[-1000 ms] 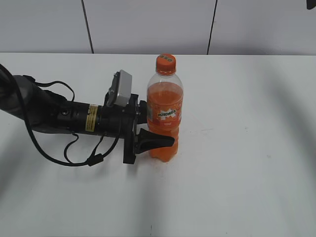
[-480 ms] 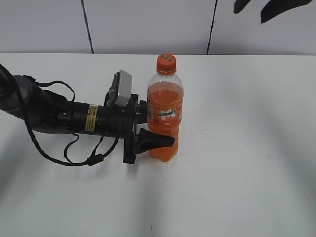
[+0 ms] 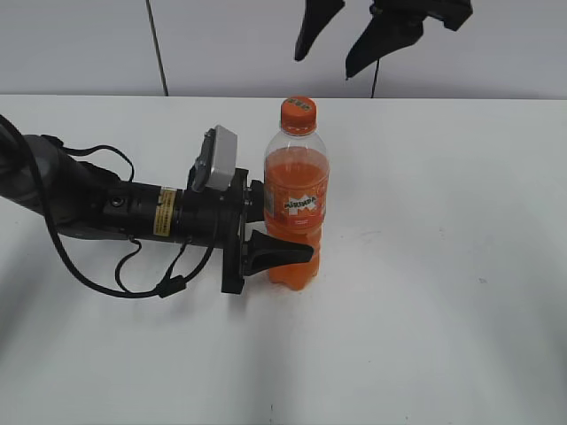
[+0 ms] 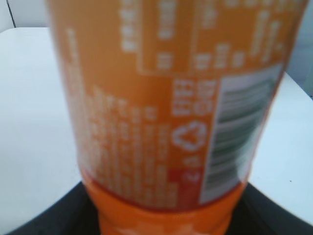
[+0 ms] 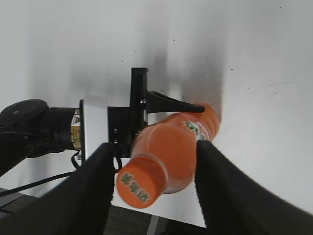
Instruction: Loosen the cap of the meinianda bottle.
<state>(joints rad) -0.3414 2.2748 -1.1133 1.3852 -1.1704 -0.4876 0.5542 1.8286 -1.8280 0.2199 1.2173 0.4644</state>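
Observation:
The meinianda bottle (image 3: pixel 297 208) stands upright on the white table, full of orange liquid, with its orange cap (image 3: pixel 298 113) on top. My left gripper (image 3: pixel 266 232) lies low from the left and is shut on the bottle's lower body; the left wrist view shows the label (image 4: pixel 166 107) close up between the black jaws. My right gripper (image 3: pixel 341 40) hangs open above the cap, not touching it. In the right wrist view the cap (image 5: pixel 139 182) sits between the open fingers (image 5: pixel 151 191), and the bottle (image 5: pixel 181 142) leans below it.
The white table (image 3: pixel 443 266) spreads around the bottle. A grey panelled wall (image 3: pixel 221 44) runs along the far edge. The left arm and its black cables (image 3: pixel 106 212) lie across the table's left side.
My right gripper has come down and leftward from the top right corner to a spot above the cap. The bottle and the left arm have not moved.

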